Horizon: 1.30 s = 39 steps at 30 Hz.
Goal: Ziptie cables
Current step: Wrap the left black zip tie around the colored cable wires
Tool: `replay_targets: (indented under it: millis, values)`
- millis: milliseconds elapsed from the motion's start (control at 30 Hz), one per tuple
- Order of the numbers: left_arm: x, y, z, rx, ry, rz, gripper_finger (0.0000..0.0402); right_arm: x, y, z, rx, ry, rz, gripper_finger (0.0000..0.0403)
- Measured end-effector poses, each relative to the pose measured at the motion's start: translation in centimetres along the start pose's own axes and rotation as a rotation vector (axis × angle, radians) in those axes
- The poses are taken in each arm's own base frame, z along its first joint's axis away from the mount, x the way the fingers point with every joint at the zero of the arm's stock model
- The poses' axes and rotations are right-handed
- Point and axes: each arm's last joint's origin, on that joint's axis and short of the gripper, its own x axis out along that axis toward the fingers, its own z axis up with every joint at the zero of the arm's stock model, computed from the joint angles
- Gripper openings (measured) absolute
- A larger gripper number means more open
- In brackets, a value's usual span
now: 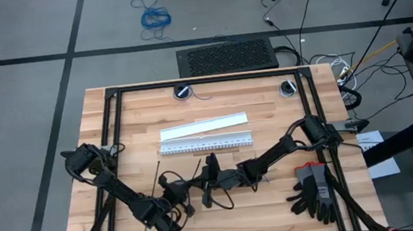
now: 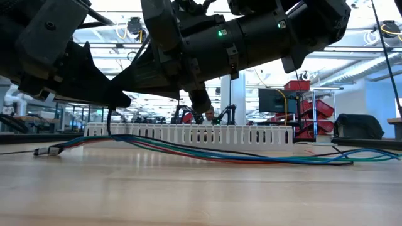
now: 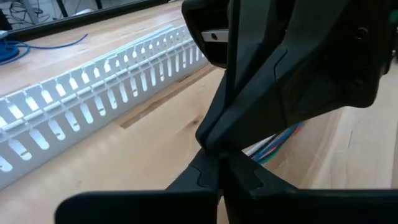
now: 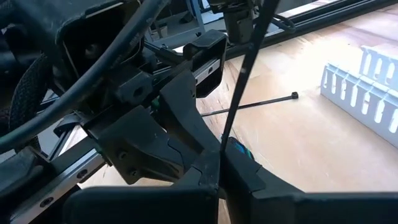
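Both arms meet low over the near middle of the bench (image 1: 268, 120), their fingertips almost touching. The right pincer (image 4: 219, 163) is clamped on a black ziptie (image 4: 245, 74), whose strip rises steeply away from the fingertips. The left pincer (image 3: 217, 163) is closed right against the right one; it seems to nip the same strip or its tail, but what lies between its tips cannot be made out. The cables (image 2: 207, 150), a loose bundle of blue, green, red and grey wires, lie flat on the bench directly below the two pincers and trail out to either side of them; in the left wrist view a short stretch of them shows just beyond the meeting fingertips. A second ziptie (image 4: 261, 102) lies flat on the wood a little beyond the right pincer, untouched. Farther past both pincers sit a white slotted strip (image 1: 206, 142) and a plain white strip (image 1: 204, 126), and a pair of gloves (image 1: 316, 190) rests beside the right arm. Judging from this, the step in hand is working the first ziptie around the bundle, or passing its tail from one pincer to the other. The next move likely calls for one pincer to hold the head steady while the other guides the thin tail into the head's slot, a fine alignment since the strip is springy and can slip or twist out of line.
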Motion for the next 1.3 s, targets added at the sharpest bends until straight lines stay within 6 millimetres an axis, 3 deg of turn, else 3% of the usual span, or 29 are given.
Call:
replay_targets:
  millis: [433, 1300]
  values:
    - [0.0, -0.2, -0.9, 0.013, 0.019, -0.014, 0.0001, 0.0, -1.1, 1.5, -0.081, 0.028, -0.018, 0.0000]
    - [-0.8, -0.8, -1.5, 0.073, 0.084, -0.086, 0.0000, 0.1, -1.6, 1.9, -0.313, 0.009, -0.092, 0.0000]
